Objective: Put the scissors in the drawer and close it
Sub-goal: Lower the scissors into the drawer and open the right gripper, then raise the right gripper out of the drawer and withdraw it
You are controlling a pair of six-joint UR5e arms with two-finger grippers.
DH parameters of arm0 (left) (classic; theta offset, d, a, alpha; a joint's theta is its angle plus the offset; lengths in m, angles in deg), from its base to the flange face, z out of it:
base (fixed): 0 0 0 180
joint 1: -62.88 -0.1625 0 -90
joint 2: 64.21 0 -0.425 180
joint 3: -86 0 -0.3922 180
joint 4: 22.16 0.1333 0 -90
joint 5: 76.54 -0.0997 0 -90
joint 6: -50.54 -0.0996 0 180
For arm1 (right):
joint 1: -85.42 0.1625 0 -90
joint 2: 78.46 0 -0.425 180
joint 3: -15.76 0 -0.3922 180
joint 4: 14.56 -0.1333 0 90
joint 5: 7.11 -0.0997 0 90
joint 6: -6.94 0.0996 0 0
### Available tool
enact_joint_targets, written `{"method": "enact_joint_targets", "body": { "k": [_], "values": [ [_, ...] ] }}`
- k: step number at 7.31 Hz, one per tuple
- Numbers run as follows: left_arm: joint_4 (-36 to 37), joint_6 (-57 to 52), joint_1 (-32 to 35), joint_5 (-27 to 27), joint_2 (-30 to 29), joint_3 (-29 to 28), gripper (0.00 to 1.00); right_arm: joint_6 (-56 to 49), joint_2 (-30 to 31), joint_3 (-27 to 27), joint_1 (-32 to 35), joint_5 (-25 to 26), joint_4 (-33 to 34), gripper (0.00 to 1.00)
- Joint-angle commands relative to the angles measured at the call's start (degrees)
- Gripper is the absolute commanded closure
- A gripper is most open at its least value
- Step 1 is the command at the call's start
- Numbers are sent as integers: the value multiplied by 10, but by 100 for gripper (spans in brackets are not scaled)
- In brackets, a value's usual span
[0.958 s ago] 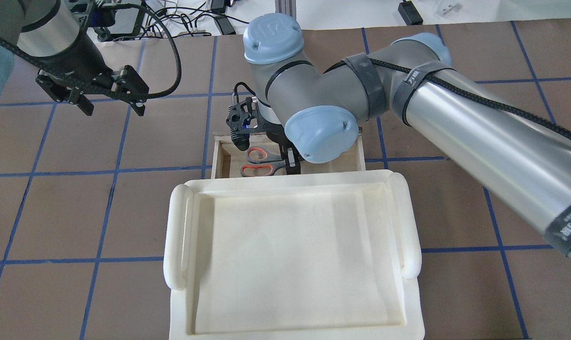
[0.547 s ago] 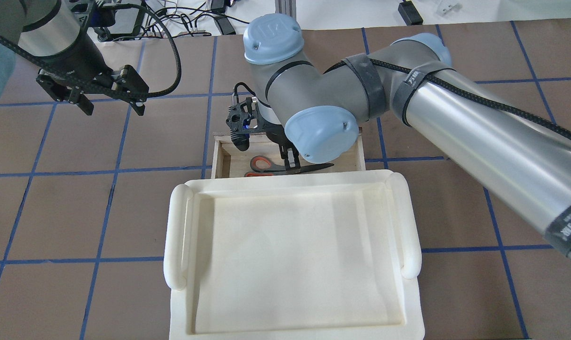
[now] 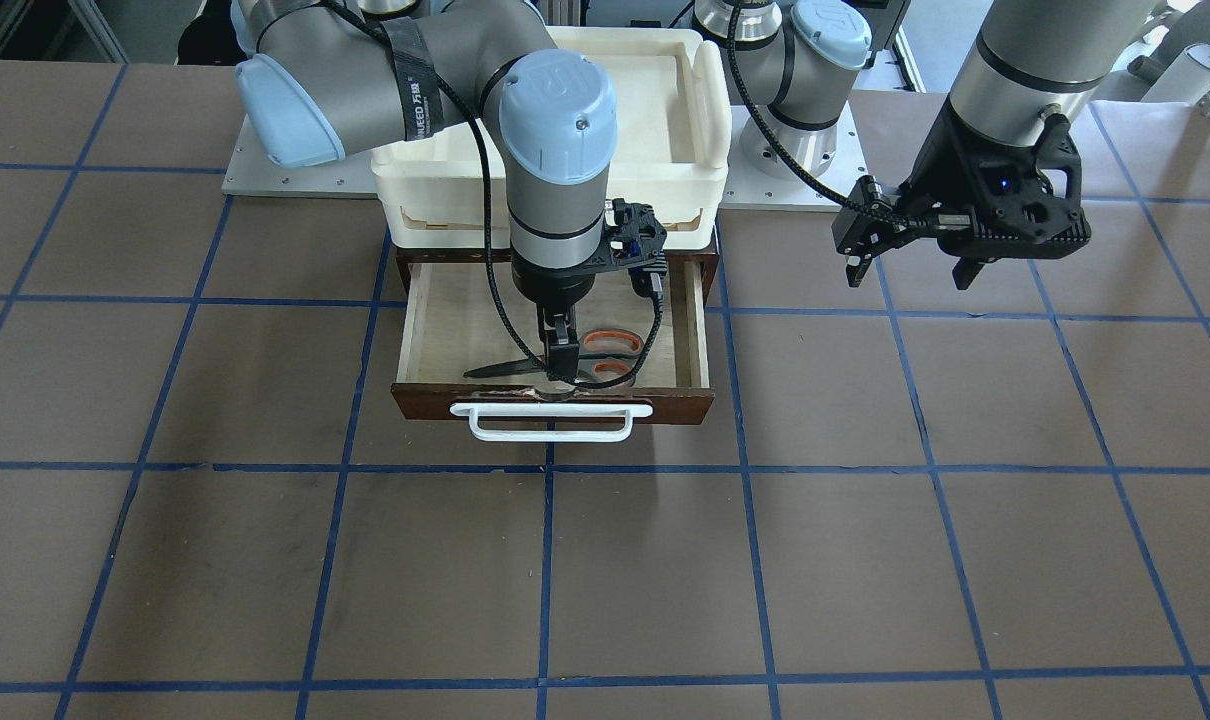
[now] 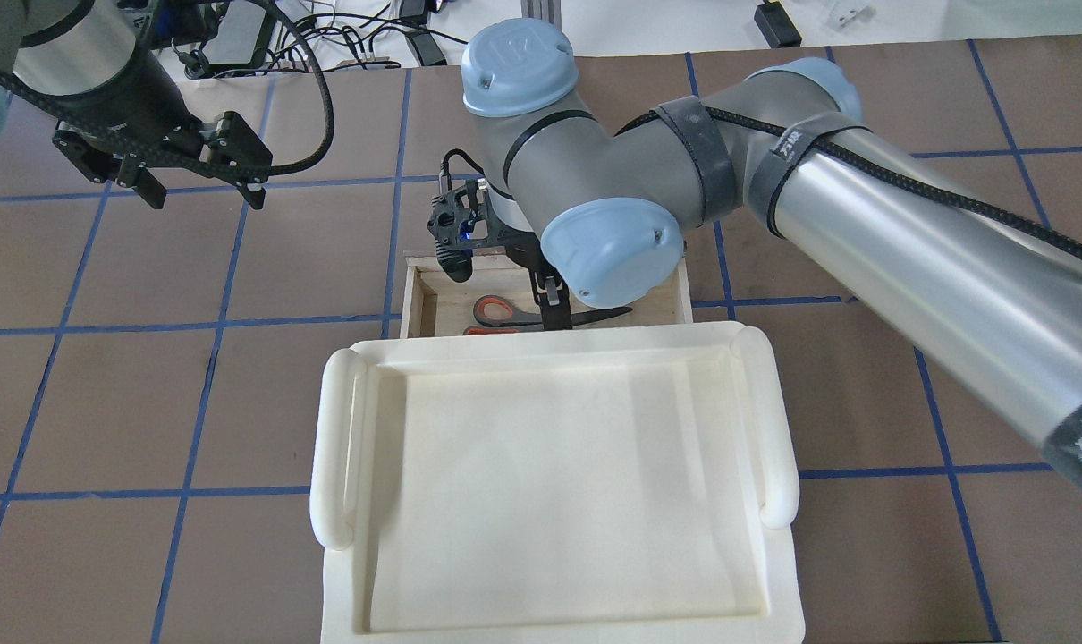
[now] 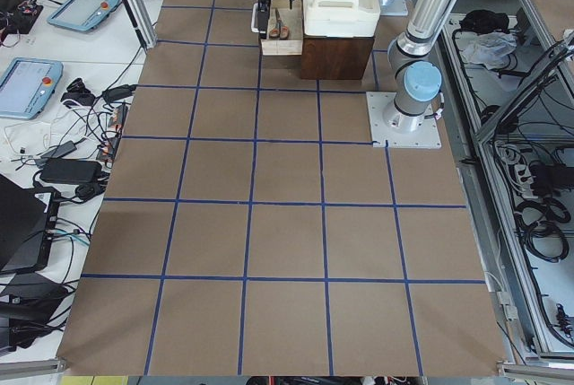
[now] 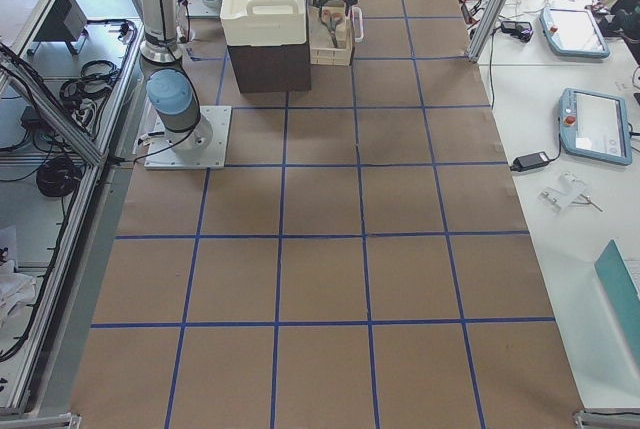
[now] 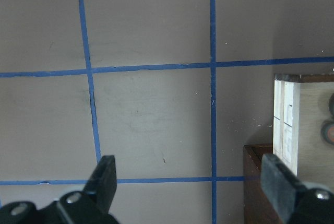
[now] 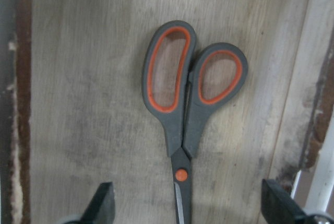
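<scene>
The scissors [image 8: 176, 130], grey loop handles lined in orange-red, lie flat on the pale floor of the open brown drawer [image 3: 700, 330]. They also show in the front view [image 3: 610, 357] and the overhead view [image 4: 599, 316]. My right gripper [image 8: 188, 203] hangs open just above them, one finger on each side, touching nothing; it also shows in the front view [image 3: 561, 362] and the overhead view [image 4: 550, 309]. My left gripper [image 4: 197, 188] is open and empty above the bare table, off to the drawer's side [image 7: 190, 182]. The drawer's white bar handle [image 3: 550, 422] faces away from the robot.
Stacked white plastic trays [image 4: 335, 447] sit on the brown cabinet above the drawer and hide its rear part from overhead. The brown table [image 3: 865, 560] carries a blue tape grid. The drawer's corner [image 7: 284, 125] shows in the left wrist view.
The scissors went from hanging in my right gripper to lying flat in the drawer with the blade pointing sideways. The right gripper has let them go. My left gripper drifted away from the drawer.
</scene>
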Motion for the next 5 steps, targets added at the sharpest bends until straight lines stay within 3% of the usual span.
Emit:
{"method": "enact_joint_targets", "body": {
  "k": [1, 3, 5],
  "values": [
    [-4, 0, -3, 5, -1, -3, 0, 1, 43, -5, -27, 6, 2, 0],
    [2, 13, -1, -3, -4, -1, 0, 45, 91, 1, -93, 6, -2, 0],
    [5, 56, 3, -49, -19, -2, 0, 98, 132, 2, -157, 6, -23, 0]
  ]
}}
